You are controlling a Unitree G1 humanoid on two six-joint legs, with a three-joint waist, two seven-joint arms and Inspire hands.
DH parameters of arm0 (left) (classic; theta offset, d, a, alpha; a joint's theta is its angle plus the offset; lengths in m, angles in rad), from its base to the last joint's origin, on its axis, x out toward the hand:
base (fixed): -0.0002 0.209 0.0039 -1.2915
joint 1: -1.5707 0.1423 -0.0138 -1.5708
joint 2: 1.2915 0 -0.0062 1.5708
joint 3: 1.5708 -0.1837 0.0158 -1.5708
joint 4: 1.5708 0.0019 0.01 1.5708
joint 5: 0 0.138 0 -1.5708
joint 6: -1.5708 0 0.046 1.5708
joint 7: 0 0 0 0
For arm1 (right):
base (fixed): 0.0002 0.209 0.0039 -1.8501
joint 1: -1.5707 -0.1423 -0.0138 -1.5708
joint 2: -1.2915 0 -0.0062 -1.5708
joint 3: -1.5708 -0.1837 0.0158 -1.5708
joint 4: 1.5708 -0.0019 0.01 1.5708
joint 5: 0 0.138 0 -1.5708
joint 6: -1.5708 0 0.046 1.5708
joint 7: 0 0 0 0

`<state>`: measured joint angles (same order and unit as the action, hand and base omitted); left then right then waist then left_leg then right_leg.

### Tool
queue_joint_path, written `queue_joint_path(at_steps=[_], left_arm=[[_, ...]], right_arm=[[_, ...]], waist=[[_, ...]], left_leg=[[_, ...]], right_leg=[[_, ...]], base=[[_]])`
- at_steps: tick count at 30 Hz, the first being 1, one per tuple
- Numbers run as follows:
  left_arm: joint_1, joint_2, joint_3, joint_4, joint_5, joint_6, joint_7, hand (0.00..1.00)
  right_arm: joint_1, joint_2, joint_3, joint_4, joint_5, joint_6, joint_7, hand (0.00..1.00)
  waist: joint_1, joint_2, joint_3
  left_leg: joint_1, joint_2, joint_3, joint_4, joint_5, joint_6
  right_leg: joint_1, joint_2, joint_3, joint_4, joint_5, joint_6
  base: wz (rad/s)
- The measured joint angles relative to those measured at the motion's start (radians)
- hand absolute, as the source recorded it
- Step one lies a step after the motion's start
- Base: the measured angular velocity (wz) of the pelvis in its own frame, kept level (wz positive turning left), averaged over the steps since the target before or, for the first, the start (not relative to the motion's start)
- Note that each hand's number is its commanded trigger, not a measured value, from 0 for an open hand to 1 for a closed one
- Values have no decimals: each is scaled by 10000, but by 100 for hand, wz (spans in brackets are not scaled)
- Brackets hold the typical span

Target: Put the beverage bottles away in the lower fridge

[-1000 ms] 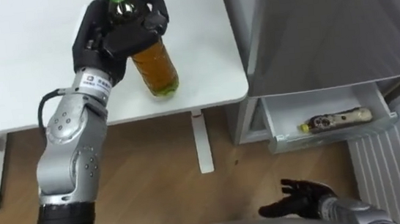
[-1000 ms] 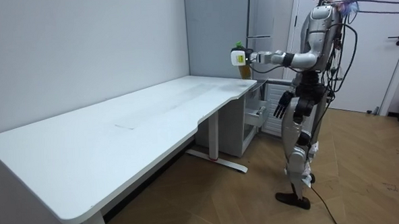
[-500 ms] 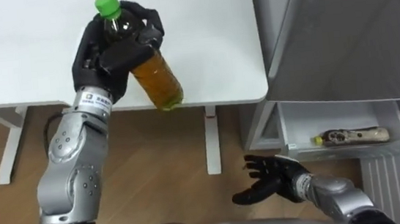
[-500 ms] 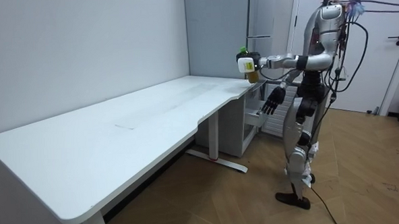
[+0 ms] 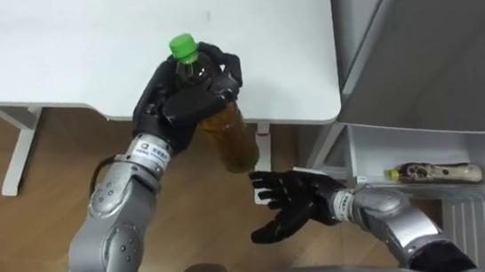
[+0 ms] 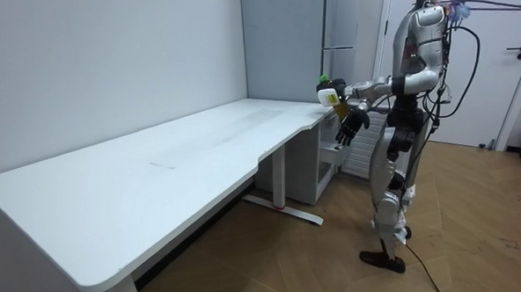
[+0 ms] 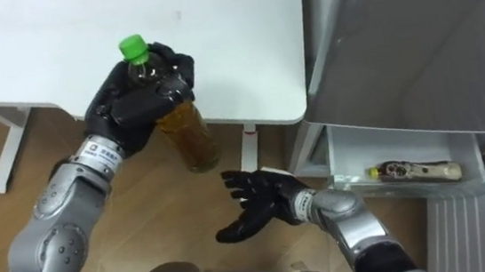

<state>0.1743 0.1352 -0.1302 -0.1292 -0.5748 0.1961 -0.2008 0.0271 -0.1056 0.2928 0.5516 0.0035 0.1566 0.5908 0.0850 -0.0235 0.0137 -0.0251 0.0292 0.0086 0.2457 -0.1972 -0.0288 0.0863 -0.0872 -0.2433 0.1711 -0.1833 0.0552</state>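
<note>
From where I stand, the robot is upright on the wooden floor (image 6: 476,242) at the far end of the long white table (image 5: 55,47), right beside the tall grey fridge (image 5: 431,55). Its left hand (image 5: 177,108) is raised over the table's edge with the dark fingers and thumb curled tightly round the upper part of a clear plastic bottle of amber drink with a green screw cap (image 5: 234,139). The cap sticks out above the fingers. The bottle is tilted, its base hanging lower and toward the fridge, clear of the tabletop and out past the table's edge over the floor. The right hand (image 5: 289,205) is held just beneath and beside the bottle's base, palm turned inward and fingers spread wide and loose, grasping nothing; a small gap seems to separate its fingertips from the bottle. Low on the fridge, the white bottom drawer (image 5: 404,143) is pulled out, and a second bottle, pale with a dark label and a yellow cap (image 5: 429,172), lies on its side inside it, well apart from both hands. In the room view both hands are close together in front of the robot's chest, between the table's corner and the fridge.
</note>
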Motion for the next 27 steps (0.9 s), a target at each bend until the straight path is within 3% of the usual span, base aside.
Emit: queue_joint_path(at_steps=[11,22,27], left_arm=[[0,-16,-736,491,-12,-1,-154,100],[0,12,-907,764,-5,-1,-399,100],[4,186,-956,764,32,-1,-488,100]], right_arm=[[0,0,97,-236,799,114,328,0],[3,62,384,-562,1236,117,463,0],[5,66,400,-562,1556,116,453,0]], waist=[[-54,62,28],[-75,64,26],[-251,77,24]], left_leg=[[-50,-33,-164,8,0,0],[-111,-36,-188,96,0,0],[-150,-37,-193,162,0,0]], right_leg=[[34,-2,-90,-3,-4,8],[32,0,-112,-2,-4,6],[35,-1,-127,1,-2,4]], base=[[4],[0],[0]])
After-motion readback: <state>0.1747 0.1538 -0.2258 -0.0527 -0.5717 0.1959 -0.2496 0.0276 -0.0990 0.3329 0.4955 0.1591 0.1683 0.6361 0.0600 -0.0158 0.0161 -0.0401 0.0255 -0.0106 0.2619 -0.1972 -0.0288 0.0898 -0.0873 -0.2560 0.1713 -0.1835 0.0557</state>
